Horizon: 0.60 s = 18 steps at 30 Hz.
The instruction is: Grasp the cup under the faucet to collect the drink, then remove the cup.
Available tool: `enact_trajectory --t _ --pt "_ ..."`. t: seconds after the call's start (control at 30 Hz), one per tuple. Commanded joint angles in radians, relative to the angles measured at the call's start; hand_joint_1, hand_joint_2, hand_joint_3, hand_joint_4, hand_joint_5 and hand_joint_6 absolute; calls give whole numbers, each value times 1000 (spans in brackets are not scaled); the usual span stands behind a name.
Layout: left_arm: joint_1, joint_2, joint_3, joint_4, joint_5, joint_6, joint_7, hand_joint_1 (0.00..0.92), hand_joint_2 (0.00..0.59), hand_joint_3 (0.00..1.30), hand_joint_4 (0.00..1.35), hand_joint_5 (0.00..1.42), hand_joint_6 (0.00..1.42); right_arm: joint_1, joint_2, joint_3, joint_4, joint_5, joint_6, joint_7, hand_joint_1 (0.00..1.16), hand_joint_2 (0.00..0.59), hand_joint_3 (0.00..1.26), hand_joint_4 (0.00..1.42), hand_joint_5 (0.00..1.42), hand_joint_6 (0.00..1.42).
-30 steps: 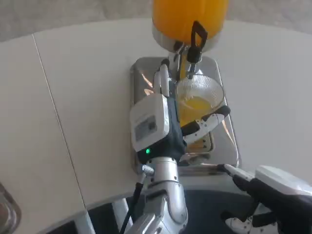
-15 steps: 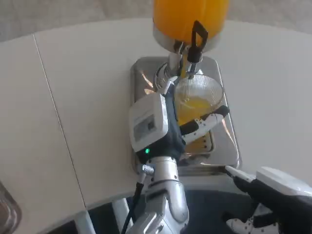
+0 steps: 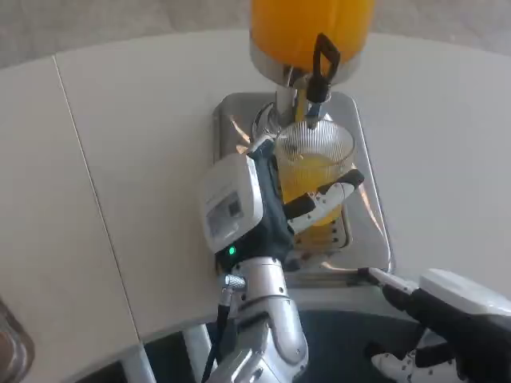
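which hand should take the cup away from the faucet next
Left. The left hand already grips the cup under the faucet; the right hand waits low at the table edge.

1. One clear ribbed cup (image 3: 313, 156), partly filled with orange drink.
2. One drink dispenser (image 3: 310, 32) with orange juice and one black-handled faucet (image 3: 321, 68).
3. One metal drip tray (image 3: 367, 215).
4. Two robot hands: left hand (image 3: 263, 209), right hand (image 3: 443, 315).
5. One white table (image 3: 120, 159).

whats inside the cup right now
The clear ribbed cup, held by the left hand, has orange drink in it. The hand's fingers cover its lower part, so its bottom is hidden.
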Motion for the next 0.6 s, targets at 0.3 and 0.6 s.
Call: enact_trajectory --t 0.3,0.6 --pt "33 -129 14 -12 -35 -36 39 540 35 951 1088 1309 1424 0 -10 19 38 12 16 1 721 493 0 0 0 0" --pt "83 -82 12 -89 -22 -51 18 544 34 986 1131 1350 1424 -8 -9 27 49 18 17 -9 714 495 0 0 0 0"
